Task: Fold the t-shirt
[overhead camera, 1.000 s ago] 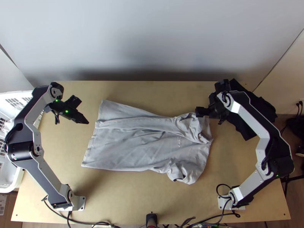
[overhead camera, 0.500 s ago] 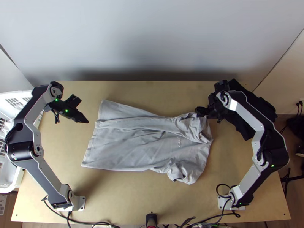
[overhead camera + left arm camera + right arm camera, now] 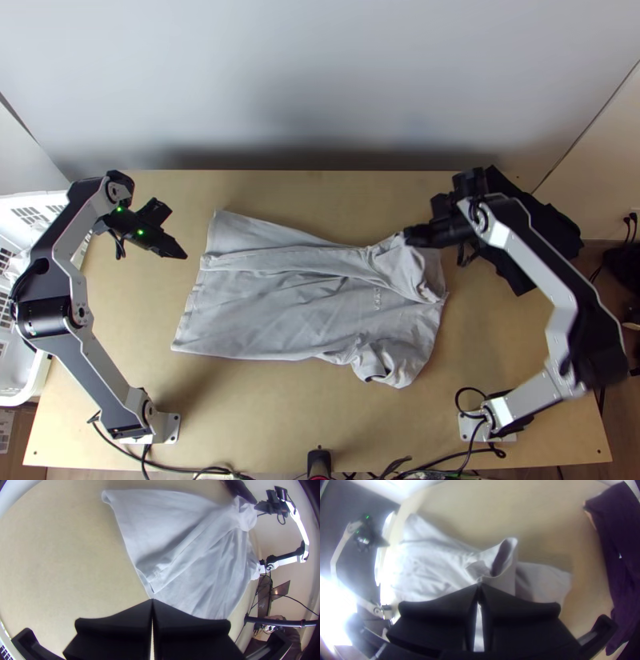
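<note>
A pale grey wall stands behind my light wooden bench (image 3: pixel 264 408), with a white plastic basket (image 3: pixel 42 364) at its left side and a dark cloth (image 3: pixel 524 276) heaped by the far right corner. The light grey t-shirt (image 3: pixel 280 320) lies across the middle of the bench, its hem toward my left arm. It is mostly spread, with a narrow strip of fabric running lengthwise over it and bunched folds at the end toward my right arm. I have the left gripper (image 3: pixel 185 258) near the hem, apart from the shirt, its fingers (image 3: pixel 116 621) together at the tips. My right gripper (image 3: pixel 408 236) is at the far corner of the bunched end; in its wrist view, its fingers (image 3: pixel 443 605) are clamped on a raised edge of the shirt, the cloth standing in an open fold beside the tips.
</note>
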Motion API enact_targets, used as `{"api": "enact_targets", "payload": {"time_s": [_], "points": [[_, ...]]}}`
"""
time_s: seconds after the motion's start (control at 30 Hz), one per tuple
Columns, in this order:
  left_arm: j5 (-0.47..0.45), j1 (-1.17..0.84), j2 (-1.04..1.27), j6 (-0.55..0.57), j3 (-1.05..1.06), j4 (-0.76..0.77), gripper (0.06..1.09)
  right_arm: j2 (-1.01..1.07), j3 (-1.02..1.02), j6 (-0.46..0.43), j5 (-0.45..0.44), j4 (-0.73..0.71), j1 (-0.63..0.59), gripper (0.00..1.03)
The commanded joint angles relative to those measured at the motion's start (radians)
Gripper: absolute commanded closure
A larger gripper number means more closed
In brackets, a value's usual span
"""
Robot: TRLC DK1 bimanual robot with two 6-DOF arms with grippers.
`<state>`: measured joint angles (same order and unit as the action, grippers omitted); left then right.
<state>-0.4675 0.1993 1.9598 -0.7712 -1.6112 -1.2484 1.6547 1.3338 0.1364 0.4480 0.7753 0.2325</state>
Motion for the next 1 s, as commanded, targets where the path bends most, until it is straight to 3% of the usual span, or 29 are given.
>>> {"api": "enact_targets", "payload": {"time_s": [0.0, 0.17, 0.37, 0.43, 0.5, 0.53, 0.6, 0.73, 0.97], "points": [[0.001, 0.000, 0.004, 0.000, -0.001, 0.000, 1.04, -0.266, -0.180, -0.084, 0.074, -0.018, 0.217, 1.00], [0.000, -0.005, 0.013, 0.000, -0.003, 0.000, 1.04, -0.372, -0.301, -0.158, -0.028, -0.018, 0.438, 1.00], [0.001, 0.000, 0.008, -0.002, -0.009, -0.008, 1.04, -0.371, -0.398, -0.208, -0.017, 0.099, 0.568, 1.00], [0.001, 0.006, 0.008, -0.002, -0.009, -0.011, 1.04, -0.352, -0.409, -0.204, 0.024, 0.113, 0.568, 0.99], [0.001, 0.011, 0.007, -0.004, -0.009, -0.017, 1.05, -0.338, -0.423, -0.198, 0.047, 0.125, 0.568, 0.82], [0.001, 0.014, 0.004, -0.005, -0.009, -0.020, 1.04, -0.323, -0.423, -0.199, 0.061, 0.140, 0.570, 0.63], [0.001, 0.019, 0.002, -0.008, -0.009, -0.026, 1.04, -0.282, -0.403, -0.207, 0.072, 0.193, 0.570, 0.03], [0.001, 0.022, -0.001, -0.013, -0.009, -0.036, 1.04, -0.243, -0.315, -0.231, 0.080, 0.246, 0.533, 0.04], [0.000, 0.002, -0.013, -0.046, -0.019, -0.143, 1.04, -0.242, -0.231, -0.156, 0.077, 0.226, 0.462, 0.04]]}}
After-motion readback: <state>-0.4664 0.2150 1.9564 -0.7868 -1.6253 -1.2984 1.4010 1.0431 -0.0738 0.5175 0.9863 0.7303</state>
